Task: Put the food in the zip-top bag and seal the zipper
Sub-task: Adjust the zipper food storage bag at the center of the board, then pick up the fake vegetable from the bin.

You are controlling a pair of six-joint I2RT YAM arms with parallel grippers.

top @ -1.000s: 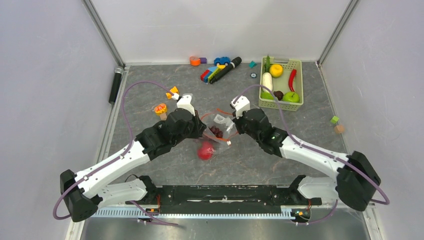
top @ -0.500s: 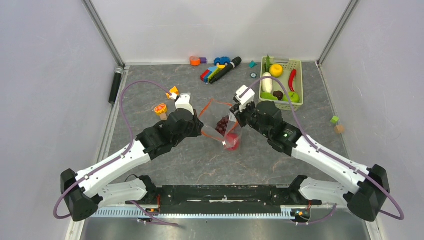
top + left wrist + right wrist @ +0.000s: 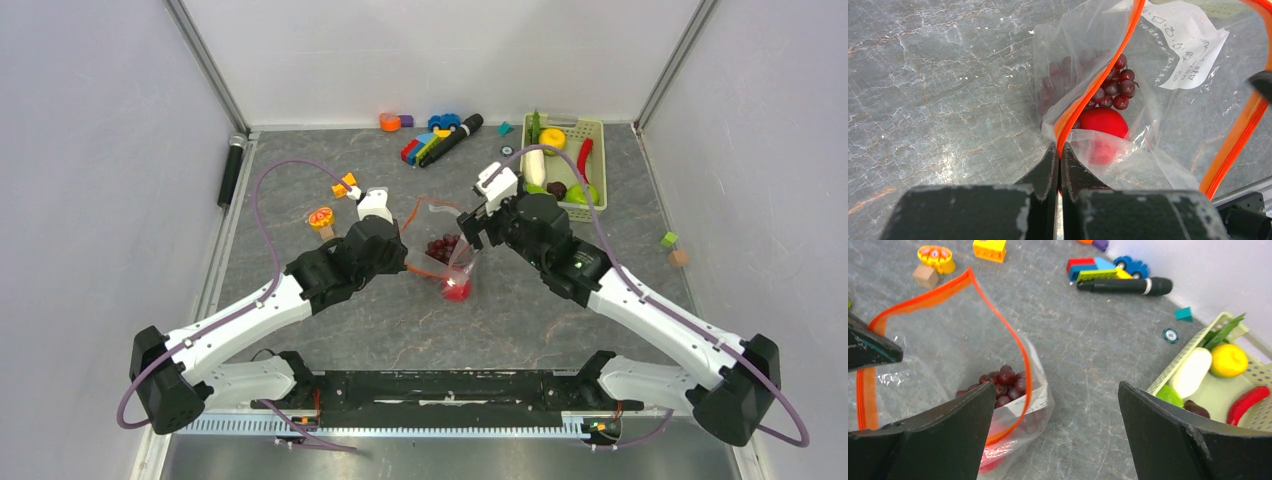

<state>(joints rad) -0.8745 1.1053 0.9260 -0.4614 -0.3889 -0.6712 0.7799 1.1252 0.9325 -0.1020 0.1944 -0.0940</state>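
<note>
I get bright, even, diffuse light in all three views, with only faint, soft shadows beside the arms (image 3: 250, 310) on the table (image 3: 400, 320). The zip-top bag (image 3: 1168, 125) film gives a pale sheen in my left wrist view. The near fingers (image 3: 1168, 440) in my right wrist view look soft; the far toys (image 3: 1108, 272) are sharp

— Where's the zip-top bag (image 3: 948, 365)?
— Eight o'clock, mouth gaping, grape bunch (image 3: 1003, 384) inside.
— The right fingers (image 3: 1168, 440)?
— Spread wide (one in each lower corner). The basket (image 3: 1175, 357), holding the radish (image 3: 1190, 372), sits at three o'clock.
</note>
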